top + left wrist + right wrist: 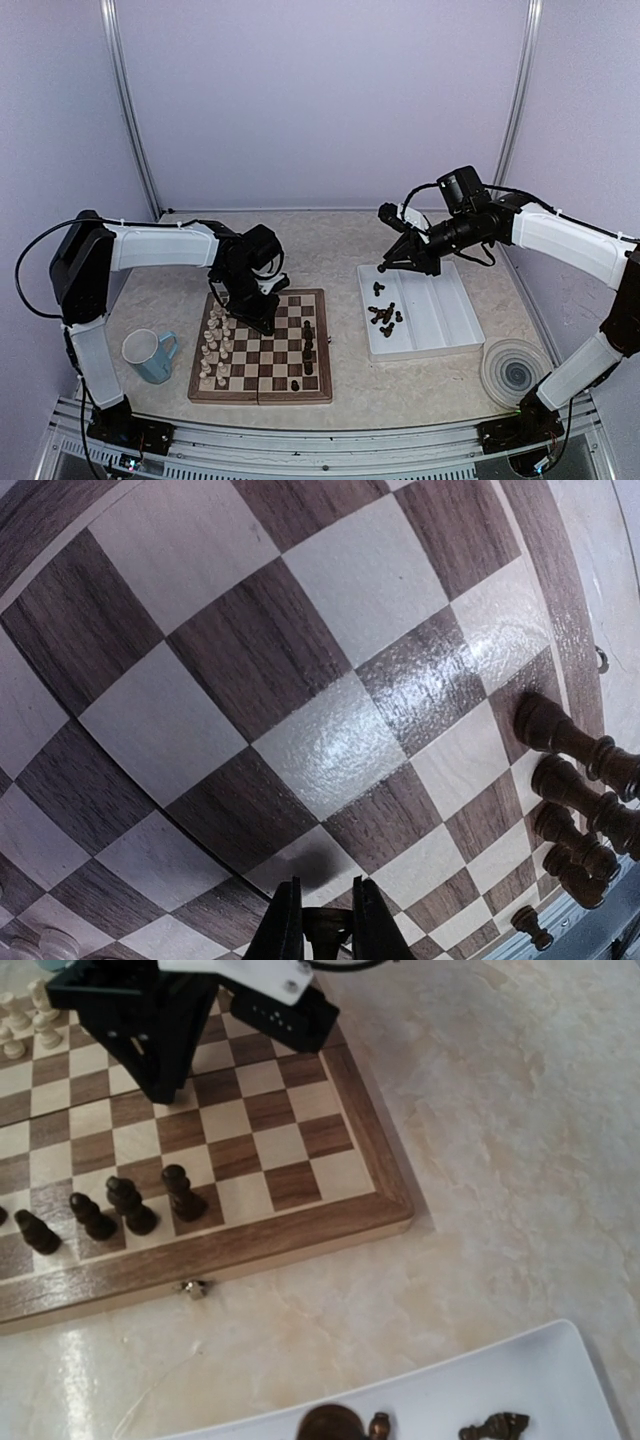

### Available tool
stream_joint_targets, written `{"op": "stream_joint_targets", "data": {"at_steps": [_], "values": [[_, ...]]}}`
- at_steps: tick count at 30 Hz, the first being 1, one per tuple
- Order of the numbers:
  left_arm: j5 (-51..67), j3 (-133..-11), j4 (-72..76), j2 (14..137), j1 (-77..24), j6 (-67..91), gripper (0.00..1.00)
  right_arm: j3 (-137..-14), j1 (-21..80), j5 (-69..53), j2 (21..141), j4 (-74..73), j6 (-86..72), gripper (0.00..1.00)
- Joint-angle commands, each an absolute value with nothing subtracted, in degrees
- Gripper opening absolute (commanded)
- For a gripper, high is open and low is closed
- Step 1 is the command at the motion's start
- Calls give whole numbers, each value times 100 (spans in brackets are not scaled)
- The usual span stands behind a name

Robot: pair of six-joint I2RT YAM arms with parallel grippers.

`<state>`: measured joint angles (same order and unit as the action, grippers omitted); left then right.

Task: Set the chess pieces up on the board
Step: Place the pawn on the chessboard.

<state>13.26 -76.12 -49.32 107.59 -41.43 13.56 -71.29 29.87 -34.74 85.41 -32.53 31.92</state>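
Worktop [340, 250]: pale, marbled. The board [265, 345] lies flat on it. A white tray [445, 300] sits beside the board but apart from it, off the edge that carries the dark row.

Left tool [266, 322]: low over the board's middle squares. Its fingers [283, 930] are nearly together with a dark shape pinched between them. Judged to be a dark piece [325, 927]; type not readable.

Right tool [385, 266]: above the tray corner nearest the board. Its fingers do not show in the wrist view, but it stands slightly open; I cannot tell whether it carries anything.

Chess pieces [130, 1205]: several stand on the board's tray-side rows, upright, long axis vertical, heads up. Tray pieces [383, 312] lie on their sides, long axes flat along the tray floor and pointing various ways. Cream pieces [215, 345] fill the board's opposite side.

Risks (judgement):
- A tilted release of the held piece would tip it over on the smooth squares.
- A low traverse toward the tray-side rows could clip the closely spaced standing pieces.
- Both arms heading for that same board edge could collide.
- Pieces lifted lying down arrive horizontal and need righting before they are set down.
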Motion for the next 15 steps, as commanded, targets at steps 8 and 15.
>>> {"op": "stream_joint_targets", "data": {"at_steps": [8,15], "values": [[1246,-7899,-4956,11149,-4131,1101,5,-7128,2959,-3542,8521,-3209,3208,13],[1162,-8010,-4966,11241,-4131,1112,17,-7070,2954,-3517,8419,-3208,3217,14]]}}
